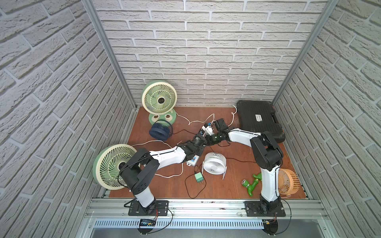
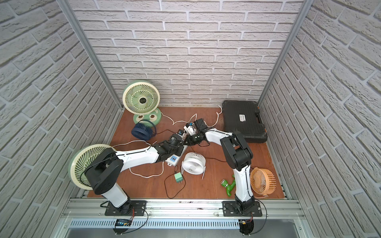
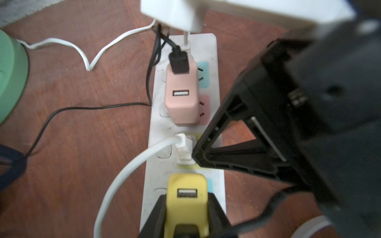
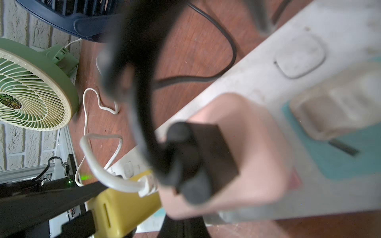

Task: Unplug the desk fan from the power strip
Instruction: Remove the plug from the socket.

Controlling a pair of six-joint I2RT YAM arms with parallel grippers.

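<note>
Left claw (image 3: 186, 204) clamped on yellow adapter (image 3: 186, 185). Right claw (image 3: 198, 155) closed, tip resting on strip (image 3: 208, 44) beside white plug (image 3: 184, 150). Strip lies centre of table (image 1: 226, 185), under both claws. Pull adapter straight up, no rocking; right claw should bear down against lift.

The power strip (image 3: 204, 44) lies flat on the table (image 3: 82, 164), running straight ahead from the left claw (image 3: 186, 206). Between that claw's fingers sits the nearest adapter (image 3: 186, 185), plugged into the strip. Just ahead of it a corded plug (image 3: 184, 150) sits in the next socket, the right claw (image 3: 199, 155) just beside it on the right. Farther ahead stands a second adapter (image 3: 181, 96), a cable plug (image 3: 179, 61) in its far port. Behind and right of the right claw lies a case (image 1: 257, 121).
</note>
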